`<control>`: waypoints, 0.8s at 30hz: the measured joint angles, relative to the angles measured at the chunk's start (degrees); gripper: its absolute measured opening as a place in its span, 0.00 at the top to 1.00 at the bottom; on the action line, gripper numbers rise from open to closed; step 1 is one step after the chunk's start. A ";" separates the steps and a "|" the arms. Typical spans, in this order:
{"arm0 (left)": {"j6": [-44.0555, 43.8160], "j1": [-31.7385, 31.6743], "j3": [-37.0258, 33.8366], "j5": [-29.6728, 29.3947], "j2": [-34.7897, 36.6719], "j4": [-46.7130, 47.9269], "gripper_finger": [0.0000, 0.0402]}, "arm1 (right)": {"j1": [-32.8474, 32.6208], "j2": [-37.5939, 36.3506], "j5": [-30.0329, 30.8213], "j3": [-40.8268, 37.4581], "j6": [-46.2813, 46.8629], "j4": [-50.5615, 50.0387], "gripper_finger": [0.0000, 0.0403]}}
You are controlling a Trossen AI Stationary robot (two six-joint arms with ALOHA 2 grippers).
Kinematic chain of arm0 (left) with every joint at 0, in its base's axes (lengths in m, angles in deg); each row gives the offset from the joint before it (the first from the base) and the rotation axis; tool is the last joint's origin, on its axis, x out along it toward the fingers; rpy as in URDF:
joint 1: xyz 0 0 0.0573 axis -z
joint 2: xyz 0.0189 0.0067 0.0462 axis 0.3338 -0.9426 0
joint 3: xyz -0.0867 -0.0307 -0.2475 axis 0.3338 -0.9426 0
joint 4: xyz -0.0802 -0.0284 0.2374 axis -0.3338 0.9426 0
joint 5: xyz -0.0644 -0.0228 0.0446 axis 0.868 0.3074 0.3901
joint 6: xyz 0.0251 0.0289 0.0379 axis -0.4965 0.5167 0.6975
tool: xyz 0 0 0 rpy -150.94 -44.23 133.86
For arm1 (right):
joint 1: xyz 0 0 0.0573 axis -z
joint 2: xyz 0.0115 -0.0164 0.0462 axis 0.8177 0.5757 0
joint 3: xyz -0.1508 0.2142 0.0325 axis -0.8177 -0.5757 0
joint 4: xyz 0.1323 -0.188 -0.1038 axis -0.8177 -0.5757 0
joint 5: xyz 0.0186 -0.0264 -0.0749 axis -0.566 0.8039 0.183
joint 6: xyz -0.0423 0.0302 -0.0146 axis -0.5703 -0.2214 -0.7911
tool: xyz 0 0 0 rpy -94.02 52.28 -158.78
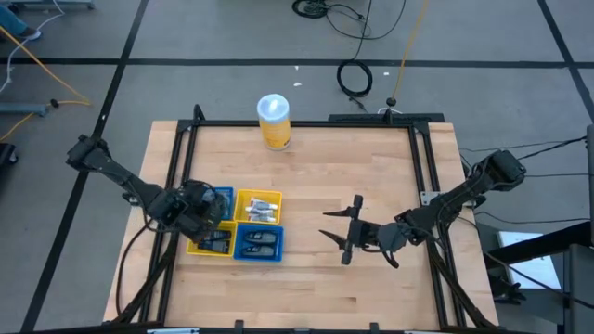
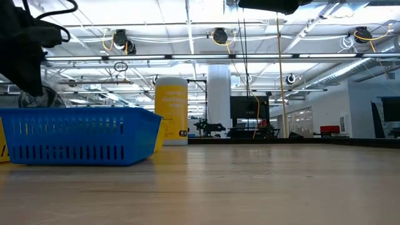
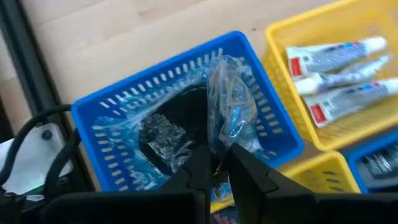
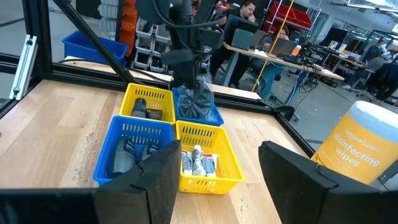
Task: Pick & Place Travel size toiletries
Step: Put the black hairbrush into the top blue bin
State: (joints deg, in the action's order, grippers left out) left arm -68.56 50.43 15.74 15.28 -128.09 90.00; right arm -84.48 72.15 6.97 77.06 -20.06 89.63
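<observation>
We see the left gripper [image 3: 214, 171] above the blue tray [image 3: 109, 115] at the 9 o'clock side of the worktop [image 1: 316, 288]. Its jaws are almost together and pinch the clear wrapper of a dark toiletry [image 3: 180, 127], which hangs into this tray; we judge the grip is on the wrapper so the item can be lowered inside. Toothpaste tubes [image 3: 336, 74] lie in the yellow tray [image 3: 373, 18] beside it. The right gripper [image 1: 348, 232] waits near 4 o'clock, jaws apart and empty, probably to leave room. The yellow canister [image 1: 274, 121] stands at 12 o'clock.
</observation>
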 joint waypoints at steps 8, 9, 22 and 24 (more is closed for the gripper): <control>4.01 -4.15 0.00 0.93 -0.02 1.34 0.86 | 0.00 0.00 0.00 0.00 0.00 -0.02 0.48; 4.75 -4.56 0.00 1.37 -0.02 1.32 0.83 | 0.00 0.00 0.00 0.00 0.00 -0.02 0.48; 8.11 -9.69 5.52 7.32 3.53 12.62 0.46 | 0.00 0.00 0.00 0.00 0.00 -0.02 0.49; 7.92 -10.22 6.57 6.34 4.01 13.83 0.48 | 0.00 0.00 0.00 0.00 0.00 0.00 0.49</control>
State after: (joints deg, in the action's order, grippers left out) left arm -60.64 40.20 22.31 21.62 -124.08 103.83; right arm -84.48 72.15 6.97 77.06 -20.06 89.63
